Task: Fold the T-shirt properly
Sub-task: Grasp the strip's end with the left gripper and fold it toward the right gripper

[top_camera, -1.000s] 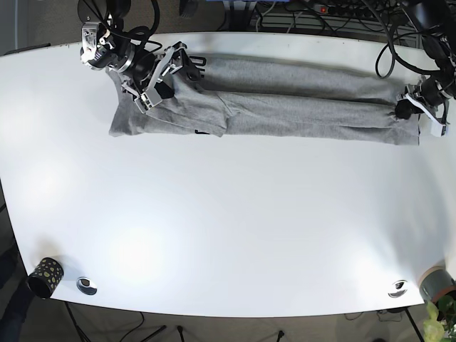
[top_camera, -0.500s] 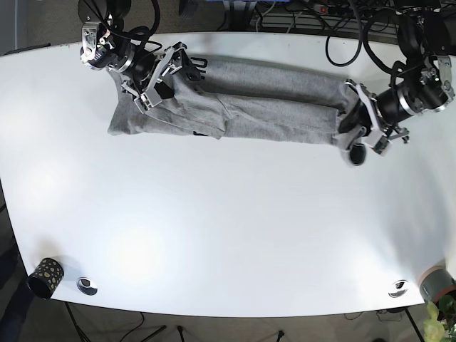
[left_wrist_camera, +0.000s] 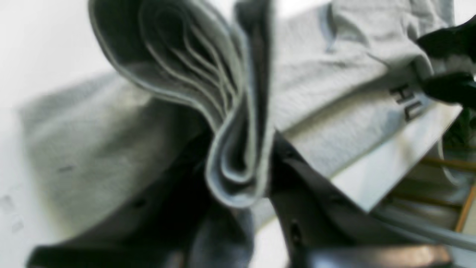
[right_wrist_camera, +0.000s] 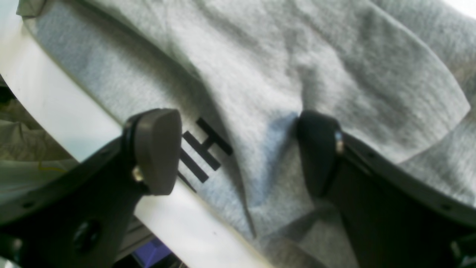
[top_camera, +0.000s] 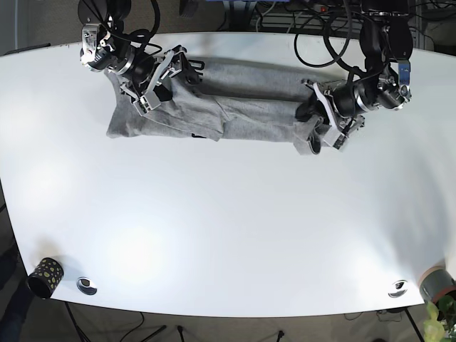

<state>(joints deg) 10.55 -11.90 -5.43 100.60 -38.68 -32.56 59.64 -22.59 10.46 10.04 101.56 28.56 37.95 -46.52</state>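
Note:
The grey T-shirt (top_camera: 242,100) lies in a long band along the table's far side, with black lettering (right_wrist_camera: 204,149) near its edge. My left gripper (top_camera: 317,122) is shut on the shirt's bunched right end, which is lifted and doubled back. In the left wrist view several cloth layers (left_wrist_camera: 234,149) are pinched between the dark fingers (left_wrist_camera: 297,178). My right gripper (top_camera: 162,77) is open over the shirt's left part. Its two fingertips (right_wrist_camera: 156,149) press spread apart on the cloth (right_wrist_camera: 297,56).
The white table (top_camera: 228,214) stretches toward the front. A black patterned cup (top_camera: 44,276) and a metal disc (top_camera: 87,285) sit at the front left, with another disc (top_camera: 397,288) and a grey pot (top_camera: 436,283) at the front right. Cables hang behind the far edge.
My left gripper has carried the shirt's right end leftward, from the table's right edge to near the middle, shortening the band. The right gripper has stayed in place.

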